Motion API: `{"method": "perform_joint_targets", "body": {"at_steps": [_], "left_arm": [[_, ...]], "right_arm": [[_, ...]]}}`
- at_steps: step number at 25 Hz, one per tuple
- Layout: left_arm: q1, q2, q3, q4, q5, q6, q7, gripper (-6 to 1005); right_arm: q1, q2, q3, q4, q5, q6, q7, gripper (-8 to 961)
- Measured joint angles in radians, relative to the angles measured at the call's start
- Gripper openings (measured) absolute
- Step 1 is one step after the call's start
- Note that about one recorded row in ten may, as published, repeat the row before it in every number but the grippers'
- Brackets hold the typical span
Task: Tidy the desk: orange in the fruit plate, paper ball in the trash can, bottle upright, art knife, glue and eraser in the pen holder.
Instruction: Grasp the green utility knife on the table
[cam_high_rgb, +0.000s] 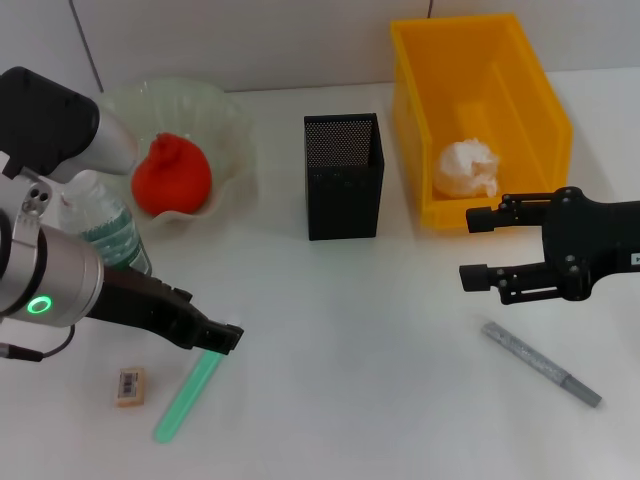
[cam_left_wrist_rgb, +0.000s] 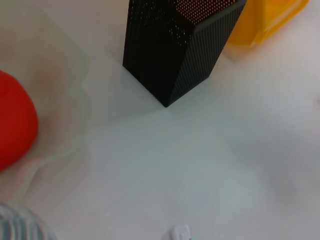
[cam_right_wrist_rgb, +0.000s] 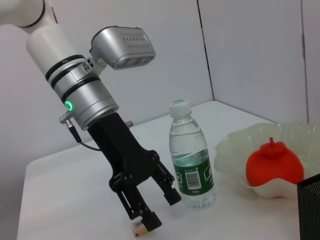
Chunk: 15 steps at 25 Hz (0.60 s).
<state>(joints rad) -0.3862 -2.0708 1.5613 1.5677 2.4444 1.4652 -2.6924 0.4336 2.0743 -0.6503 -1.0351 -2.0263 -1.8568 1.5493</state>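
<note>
Glue (cam_high_rgb: 186, 397) beneath open left pincer (cam_high_rgb: 222, 338)

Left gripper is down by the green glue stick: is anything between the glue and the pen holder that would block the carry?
Nothing visible does. The left gripper is at the upper end of the glue stick, and the table between it and the black mesh pen holder is bare. The bottle and fruit plate sit off to the left.

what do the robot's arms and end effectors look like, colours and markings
The left arm has a white upper section, black bands, a silver cylindrical wrist with a glowing green ring light, a thin black cable and a grey ribbed camera block. Its left end effector is matte black with two long fingers. The right end effector is likewise all black with two straight parallel fingers.
</note>
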Motion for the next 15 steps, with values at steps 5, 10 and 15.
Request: {"method": "perform_joint_targets", "body": {"at_steps": [5,10,15], "left_arm": [[-0.023,0.0,0.0,-0.001,0.001,0.01,-0.003,801],[-0.042,0.0,-0.002,-0.009,0.001,0.024,-0.004,801],[-0.066,-0.001,-0.001,-0.044,0.001,0.027,-0.013,801]], "right_arm": [[-0.009,0.0,-0.008,0.0,0.0,0.004,0.0,764],[-0.018,0.0,-0.003,0.004,0.0,0.005,-0.002,764],[-0.021,0.002,-0.003,0.013,0.0,0.011,-0.013,764]]}}
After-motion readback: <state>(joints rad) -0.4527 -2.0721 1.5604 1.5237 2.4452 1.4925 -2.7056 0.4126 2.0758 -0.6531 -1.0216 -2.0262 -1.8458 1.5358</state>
